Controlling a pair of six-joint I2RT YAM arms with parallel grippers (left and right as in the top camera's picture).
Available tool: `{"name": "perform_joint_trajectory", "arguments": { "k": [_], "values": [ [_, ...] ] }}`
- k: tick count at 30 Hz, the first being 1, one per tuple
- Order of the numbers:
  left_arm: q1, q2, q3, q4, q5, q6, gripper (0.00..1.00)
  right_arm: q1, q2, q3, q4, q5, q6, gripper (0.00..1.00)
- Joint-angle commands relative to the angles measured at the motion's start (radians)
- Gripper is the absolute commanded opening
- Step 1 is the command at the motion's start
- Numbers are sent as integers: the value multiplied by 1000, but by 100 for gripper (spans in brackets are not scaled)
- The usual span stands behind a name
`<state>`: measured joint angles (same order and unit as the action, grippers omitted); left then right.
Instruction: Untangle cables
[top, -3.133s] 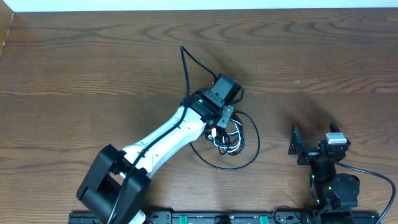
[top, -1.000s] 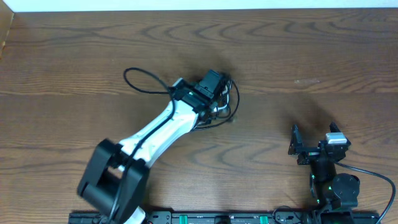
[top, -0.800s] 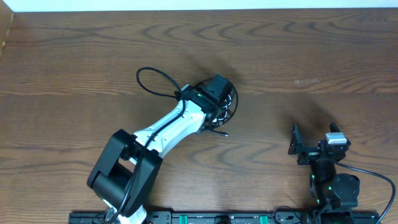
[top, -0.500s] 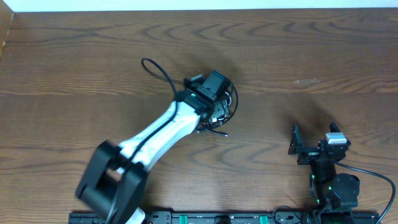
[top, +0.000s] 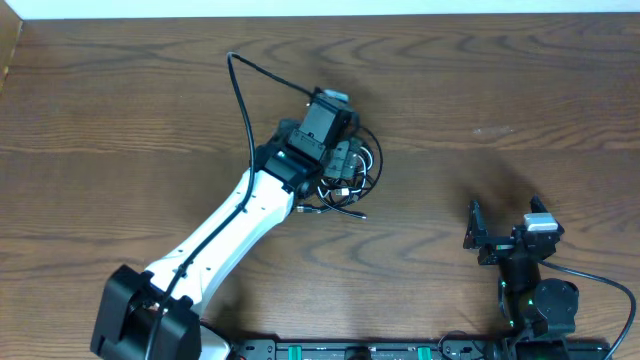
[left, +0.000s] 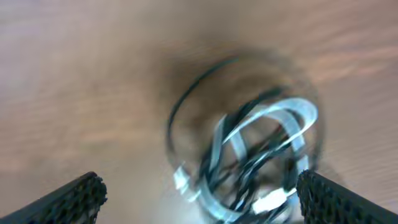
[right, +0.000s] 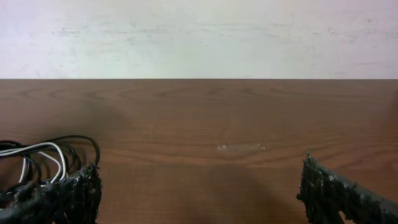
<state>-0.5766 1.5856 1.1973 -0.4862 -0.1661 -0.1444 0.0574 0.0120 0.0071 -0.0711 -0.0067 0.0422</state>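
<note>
Your left gripper (left: 204, 195) is hovering wide open right over the knotted black and white cables (top: 368, 164), which are lying bunched near the middle of the table (top: 500, 80), while your right gripper (top: 505, 236) is sitting wide open, well apart.

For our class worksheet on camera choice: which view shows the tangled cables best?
Left wrist: the cables fill the lower middle of the frame unobstructed, though blurred. Overhead shows them small, partly covered; right wrist catches only an edge.
</note>
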Motion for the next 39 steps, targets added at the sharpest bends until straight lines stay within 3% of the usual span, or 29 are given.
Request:
{"name": "perform_joint_trajectory", "arguments": {
  "k": [1, 4, 8, 14, 20, 23, 25, 27, 29, 37, 39],
  "values": [
    [76, 20, -3, -131, -90, -152, 98, -7, -5, -2, -4, 1, 9, 99],
    [138, 20, -3, -193, -26, -317, 98, -7, -5, -2, -5, 1, 9, 99],
    [175, 21, -3, -188, 170, -375, 98, -7, -5, -2, -5, 1, 9, 99],
    [217, 21, -8, -323, 65, -726, 98, -7, -5, -2, -5, 1, 9, 99],
    [251, 23, -92, -247, 34, -879, 98, -7, -5, -2, -5, 1, 9, 99],
    [249, 24, -176, -90, 124, -868, 98, -7, -5, -2, -5, 1, 9, 99],
    [246, 24, -230, 36, 188, -800, 98, -7, -5, -2, -5, 1, 9, 99],
    [241, 24, -258, 112, 241, -720, 98, -7, -5, -2, -5, 1, 9, 99],
    [200, 24, -273, 209, 358, -531, 98, -7, -5, -2, -5, 1, 9, 99],
    [81, 39, -274, 283, 383, -383, 98, -7, -5, -2, -4, 1, 9, 99],
    [67, 64, -274, 298, 339, -384, 91, -7, -5, -2, -5, 1, 9, 99]
  ]
}}
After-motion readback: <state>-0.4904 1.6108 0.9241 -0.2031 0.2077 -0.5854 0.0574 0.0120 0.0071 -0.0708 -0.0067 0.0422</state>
